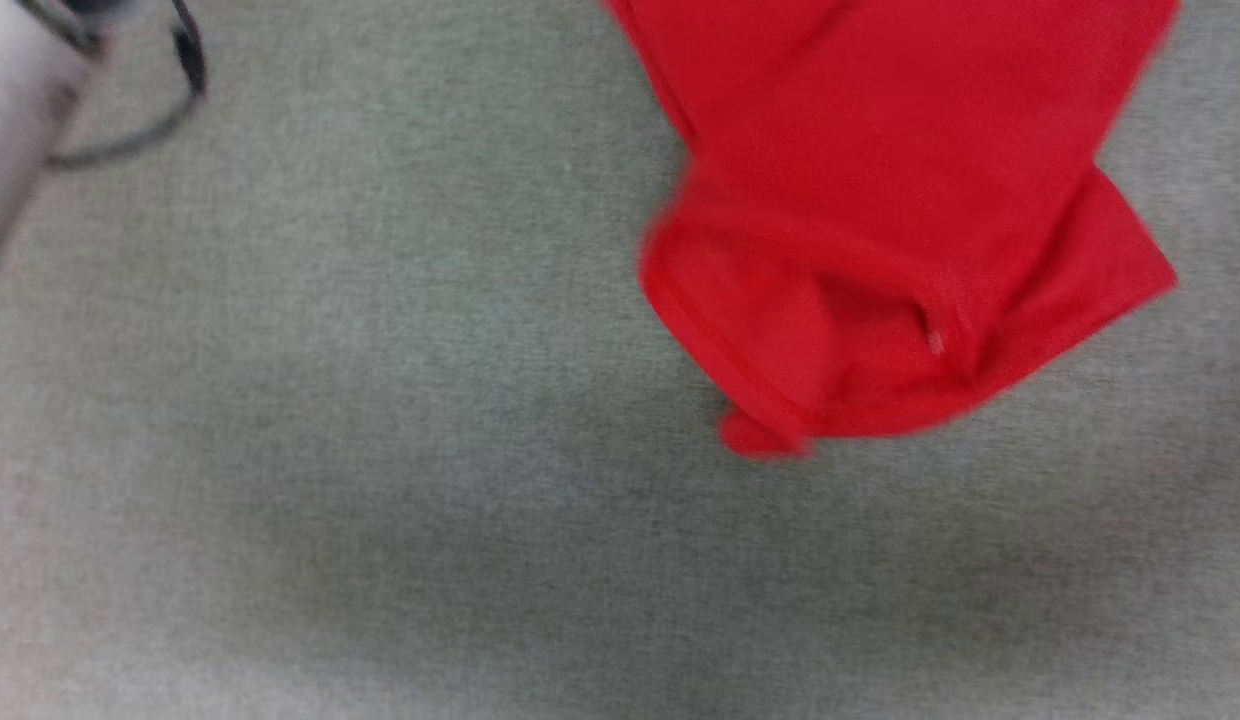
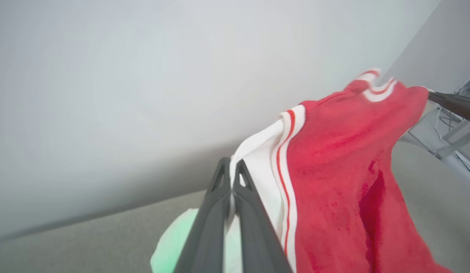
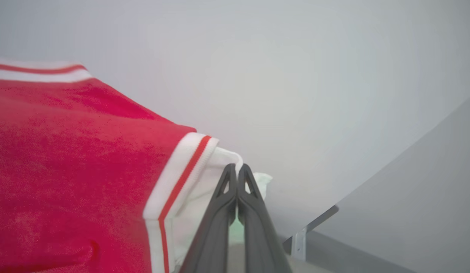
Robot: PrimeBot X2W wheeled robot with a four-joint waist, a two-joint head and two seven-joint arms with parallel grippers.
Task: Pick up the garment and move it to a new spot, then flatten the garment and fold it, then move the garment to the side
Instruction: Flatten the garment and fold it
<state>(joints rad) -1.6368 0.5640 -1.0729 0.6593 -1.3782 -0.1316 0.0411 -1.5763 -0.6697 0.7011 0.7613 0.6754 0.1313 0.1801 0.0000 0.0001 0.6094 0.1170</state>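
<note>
Hanging above a grey cloth-covered worktop [image 1: 330,450], a small red jersey-style T-shirt [image 1: 880,200] with white short sleeves and red-and-white striped trim is strung between the robot's two arms. The left pincer [image 2: 232,163], its dark fingers pressed together, pinches one white sleeve [image 2: 257,170]. The right pincer [image 3: 238,169], shut just as tightly, pinches the other white sleeve [image 3: 197,189]. The shirt's shoulder line therefore runs from pincer to pincer, and the body droops below them. In the blurred head view the hem appears to hang clear of the worktop. The cloth looks soft and creased, bunched along its lower edge. On this evidence the carry to a new spot is in hand, with neither arm nearer the load than the other.
</note>
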